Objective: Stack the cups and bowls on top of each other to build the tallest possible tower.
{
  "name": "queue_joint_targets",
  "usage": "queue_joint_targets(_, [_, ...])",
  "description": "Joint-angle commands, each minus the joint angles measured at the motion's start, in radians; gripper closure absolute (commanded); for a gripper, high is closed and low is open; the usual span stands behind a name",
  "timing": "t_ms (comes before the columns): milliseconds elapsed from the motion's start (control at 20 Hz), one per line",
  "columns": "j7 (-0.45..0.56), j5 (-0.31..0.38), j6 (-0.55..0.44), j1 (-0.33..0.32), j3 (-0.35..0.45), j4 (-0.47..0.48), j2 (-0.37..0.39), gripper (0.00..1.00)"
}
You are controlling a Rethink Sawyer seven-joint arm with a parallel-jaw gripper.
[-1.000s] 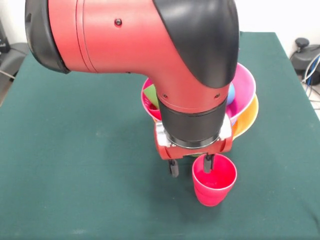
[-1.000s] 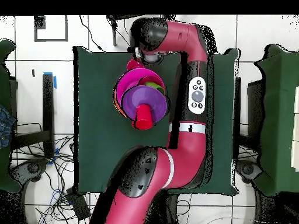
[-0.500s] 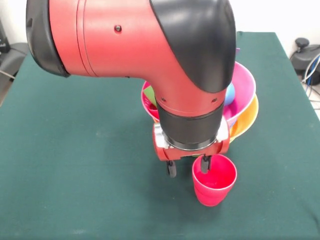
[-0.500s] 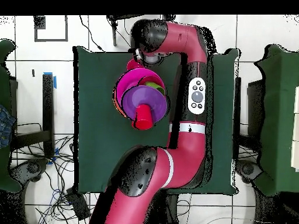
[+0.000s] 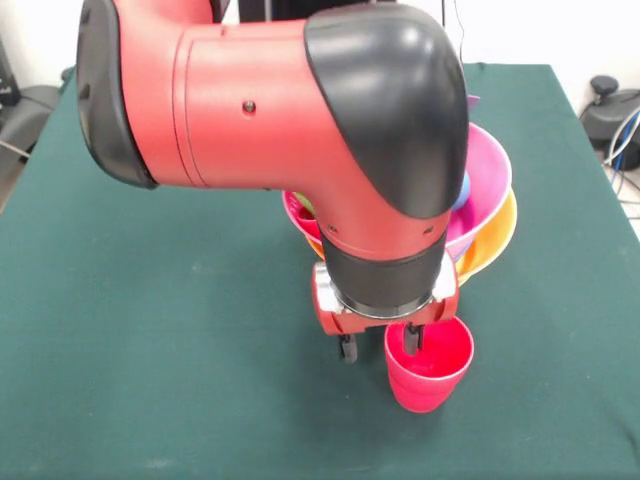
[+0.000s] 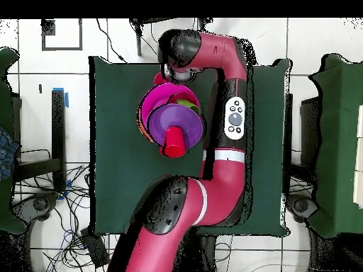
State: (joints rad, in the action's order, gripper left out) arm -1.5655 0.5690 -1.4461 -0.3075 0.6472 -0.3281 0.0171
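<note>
Straddled left rim of small red tapered plastic cup (image 5: 428, 364), lower centre frame: one of black fingers (image 5: 412, 338) inside, other outside, not yet clamped, poised for rim pinch toward nested-bowl tower (image 5: 488, 205).

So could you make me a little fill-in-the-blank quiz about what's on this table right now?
1. The gripper straddles the rim of a ____ cup.
2. One finger is inside the cup, the other is ____ it.
3. In the tower, the pink bowl sits directly on an ____ bowl.
4. The table is covered in dark ____ cloth.

Missing words: red; outside; orange; green
</note>
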Motion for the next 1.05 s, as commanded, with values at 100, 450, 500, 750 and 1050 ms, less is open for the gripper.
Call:
queue_joint_targets(100, [-0.043, 0.062, 0.033, 0.034, 0.032, 0.006, -0.027, 0.0])
queue_joint_targets(450, [-0.042, 0.048, 0.04, 0.035, 0.021, -0.007, -0.02, 0.0])
queue_joint_targets(500, [-0.01, 0.051, 0.052, 0.035, 0.024, -0.008, -0.019, 0.0])
queue_joint_targets(750, [-0.043, 0.041, 0.045, 0.034, 0.016, -0.016, -0.016, 0.0])
queue_joint_targets(1050, [-0.032, 0.06, 0.037, 0.037, 0.034, 0.008, -0.025, 0.0])
